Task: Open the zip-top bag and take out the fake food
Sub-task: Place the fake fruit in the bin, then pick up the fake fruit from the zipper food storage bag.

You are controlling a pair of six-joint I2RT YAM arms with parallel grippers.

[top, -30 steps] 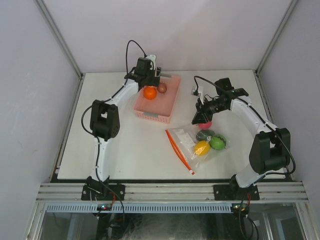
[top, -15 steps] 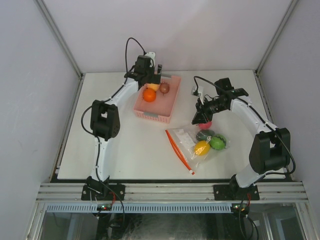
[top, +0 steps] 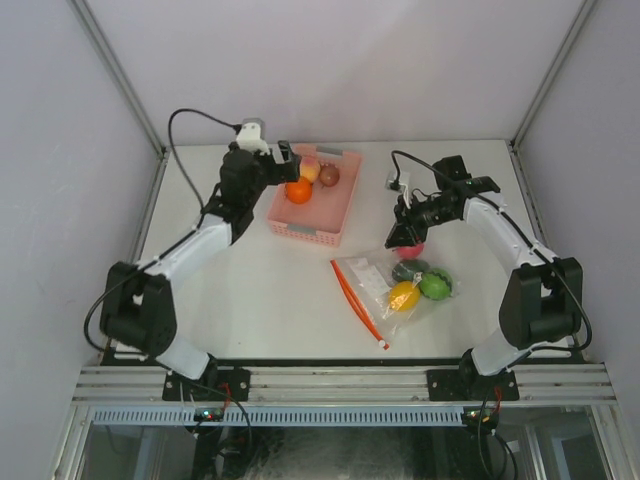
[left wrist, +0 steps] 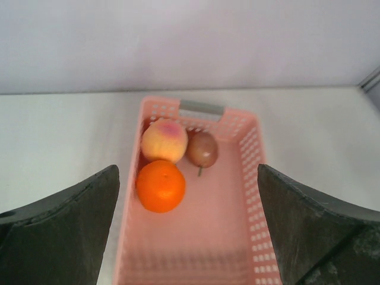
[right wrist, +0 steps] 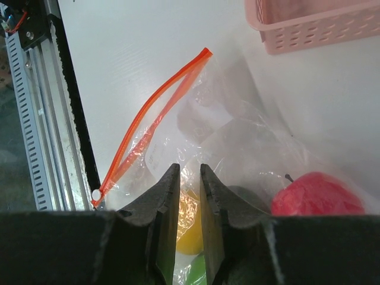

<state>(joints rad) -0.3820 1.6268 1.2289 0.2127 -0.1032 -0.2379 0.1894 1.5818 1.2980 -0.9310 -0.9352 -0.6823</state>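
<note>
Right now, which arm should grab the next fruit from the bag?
Left, probably. The left gripper is open, empty, and the zip-top bag mouth faces its side. The right gripper looks nearly closed near the bag's plastic, not holding it.

The zip-top bag is clear crinkly plastic; the fake food looks smooth

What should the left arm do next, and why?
Probably swing the open left gripper from the pink basket to the mouth of the zip-top bag: three fruits lie in the basket; yellow fruit and green fruit sit in the bag, which the right gripper is not pinching.
</note>
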